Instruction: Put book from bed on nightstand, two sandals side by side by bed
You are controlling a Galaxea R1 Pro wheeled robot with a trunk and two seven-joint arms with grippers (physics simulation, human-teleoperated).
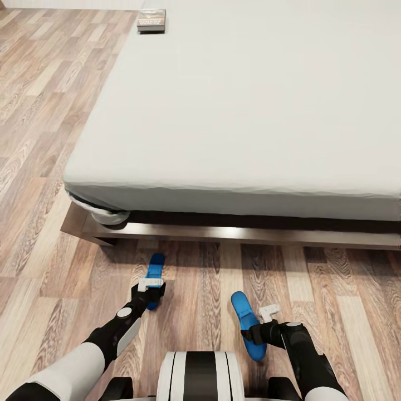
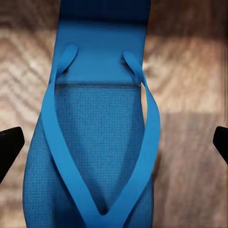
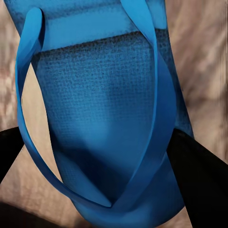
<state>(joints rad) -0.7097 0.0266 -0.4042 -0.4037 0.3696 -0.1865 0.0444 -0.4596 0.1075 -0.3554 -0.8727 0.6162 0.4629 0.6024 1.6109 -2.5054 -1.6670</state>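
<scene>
Blue sandals by the bed, one on the floor, one held up: left gripper (image 1: 150, 288) spread over one sandal (image 1: 153, 277), right gripper (image 1: 266, 328) pinching the other sandal (image 1: 248, 324), risking slipping crooked.

The book (image 1: 151, 20) on the bed (image 1: 250, 111) carries lettering too small to read.

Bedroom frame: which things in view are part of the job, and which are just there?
Job:
left sandal, under left gripper
right sandal, at right gripper
book on bed

Just there:
wooden floor
</scene>
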